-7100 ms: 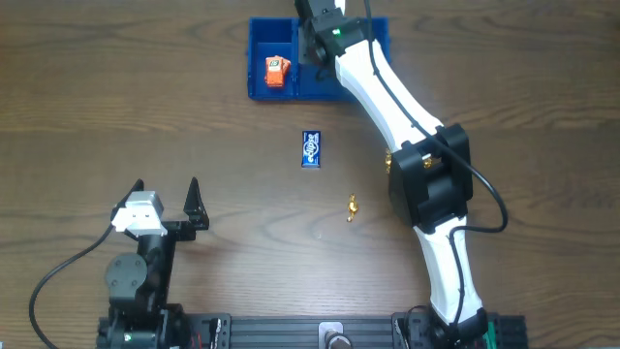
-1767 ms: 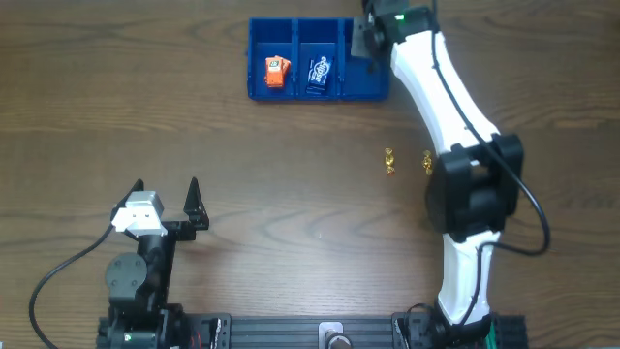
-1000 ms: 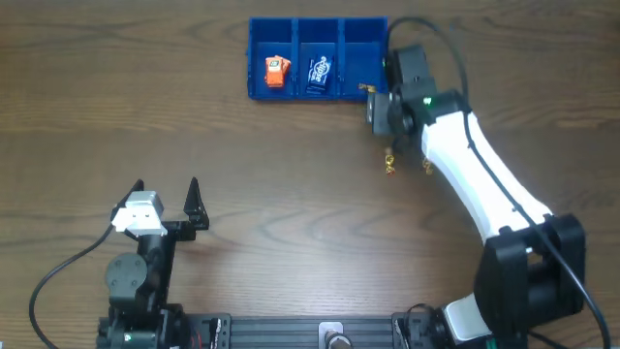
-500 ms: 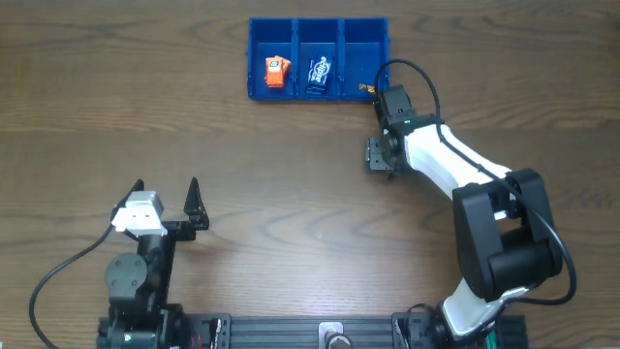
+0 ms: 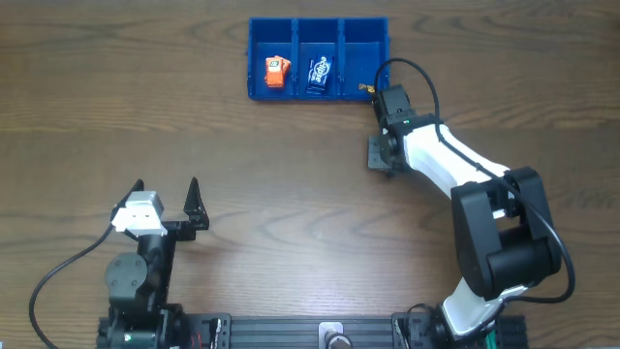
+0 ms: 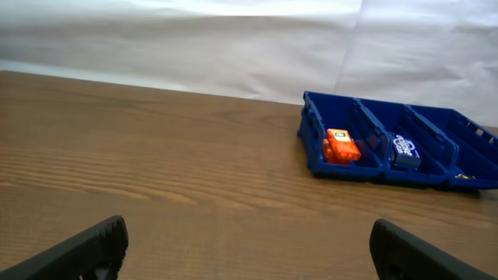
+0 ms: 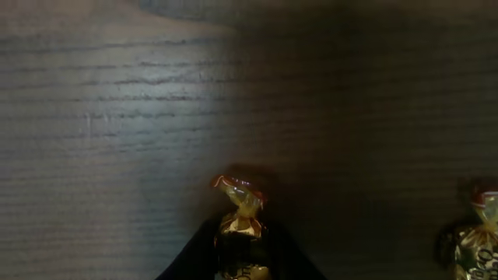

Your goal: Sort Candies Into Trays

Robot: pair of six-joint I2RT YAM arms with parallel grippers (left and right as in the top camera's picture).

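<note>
The right gripper point(image 7: 241, 237) is low over the wooden table point(image 5: 145, 116), its fingers pinched on a gold-wrapped candy point(image 7: 240, 204). A second gold candy point(image 7: 476, 233) lies just beside it. The blue tray point(image 5: 254, 48) sits near, just beyond this gripper. It holds two orange candies point(image 5: 277, 70) and two blue candies point(image 5: 319, 71), each color in its own compartment, their print too small to read. The left gripper point(image 5: 166, 197) rests well apart, fingers spread.

Three gold candies point(image 7: 241, 214), two orange point(image 5: 277, 70), two blue point(image 5: 317, 74), one tray point(image 5: 253, 58)
</note>
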